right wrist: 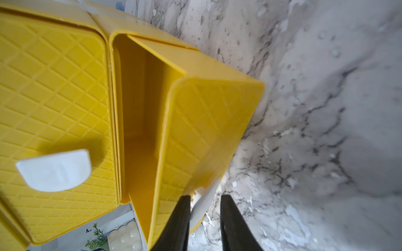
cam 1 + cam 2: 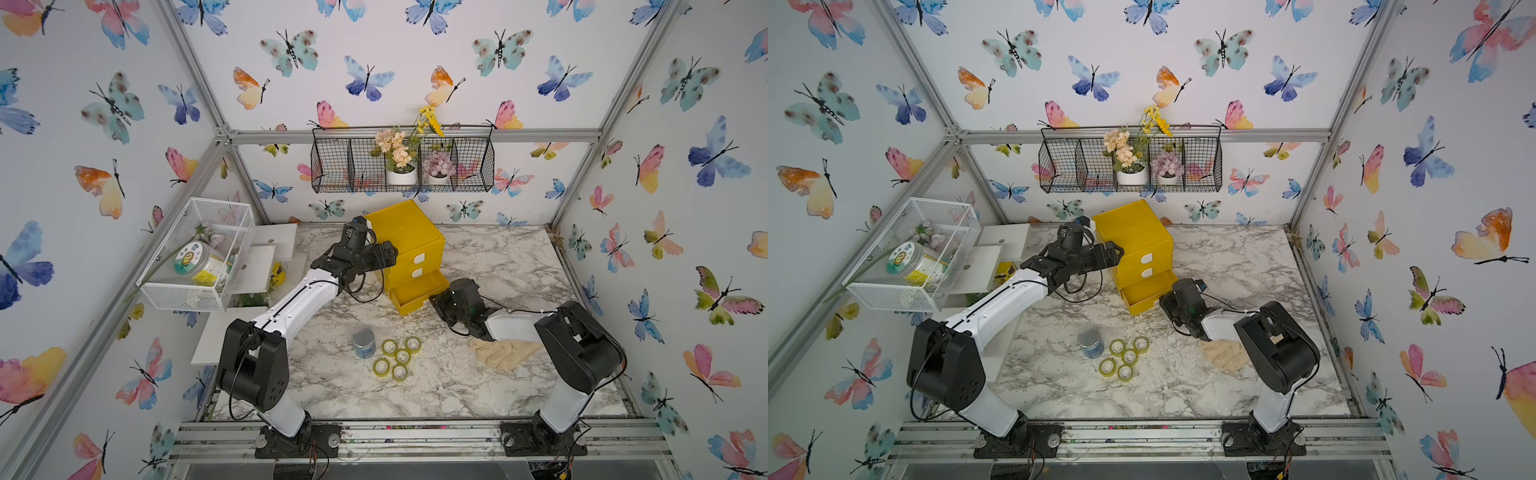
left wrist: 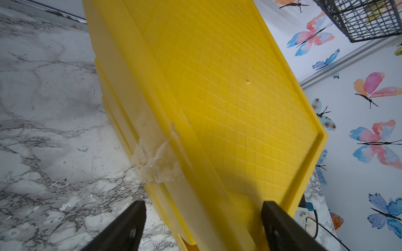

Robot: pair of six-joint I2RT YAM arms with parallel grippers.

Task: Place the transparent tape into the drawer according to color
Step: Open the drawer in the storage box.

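Several yellow-green rolls of transparent tape [image 2: 402,356] [image 2: 1129,356] lie clustered on the marble table near its front. The yellow cabinet [image 2: 405,239] [image 3: 217,87] stands at the back. Its bottom drawer [image 2: 415,291] [image 2: 1144,291] [image 1: 141,130] is pulled out and shows no tape inside. My right gripper [image 2: 436,299] [image 1: 205,196] is shut on that drawer's white tab handle [image 1: 203,206]. My left gripper [image 2: 390,253] [image 3: 202,204] is open and straddles the cabinet's upper left edge, one finger over the table and one against the textured top. The two upper drawers are closed.
A blue-grey jar [image 2: 364,344] stands right beside the tape rolls. A beige cloth [image 2: 503,351] lies under my right arm. A white mesh basket [image 2: 195,253] and white shelves sit at the left. A black wire basket [image 2: 401,162] with flowers hangs on the back wall.
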